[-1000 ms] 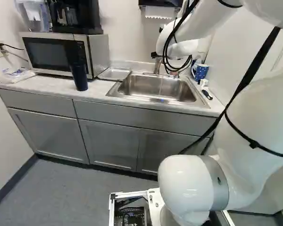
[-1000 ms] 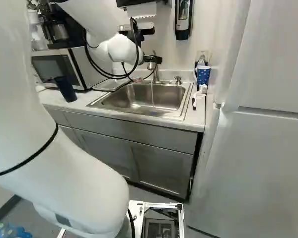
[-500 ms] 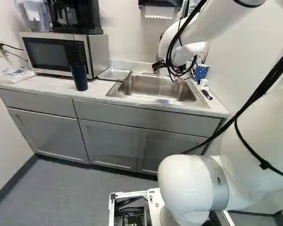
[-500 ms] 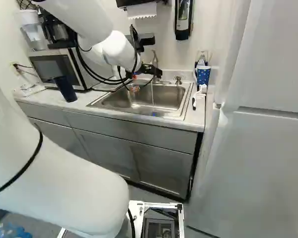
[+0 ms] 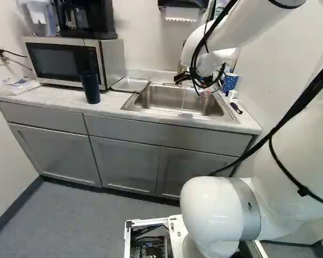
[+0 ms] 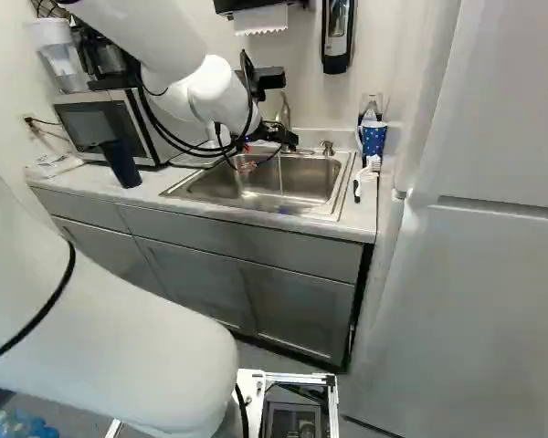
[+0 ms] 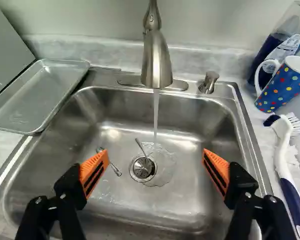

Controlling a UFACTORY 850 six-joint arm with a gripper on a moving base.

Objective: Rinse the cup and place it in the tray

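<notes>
- Your arm reaches forward over the sink [image 7: 250,145], and the gripper [image 6: 276,139] hangs above the basin, angled down toward the back edge.
- Its two fingers stand wide apart.
- The faucet [image 7: 156,60] rises ahead of you at the sink's back edge, running water [image 7: 156,112] down near the drain [image 7: 142,168].
- Two small metal pieces [image 7: 140,147] lie in the basin by the drain.
- A brush [image 7: 281,150] lies on the counter [image 5: 48,98] between the sink's right edge and the counter's right edge.
- The tray [image 7: 37,95] sits beside the sink's left edge; the microwave [image 5: 64,60] is farther left.
- You have two candidates for the cup: the dotted mug [image 7: 283,84], ahead and right of the gripper near the counter's back right corner, and the dark cup [image 5: 90,87], well left, near its front edge.
</notes>
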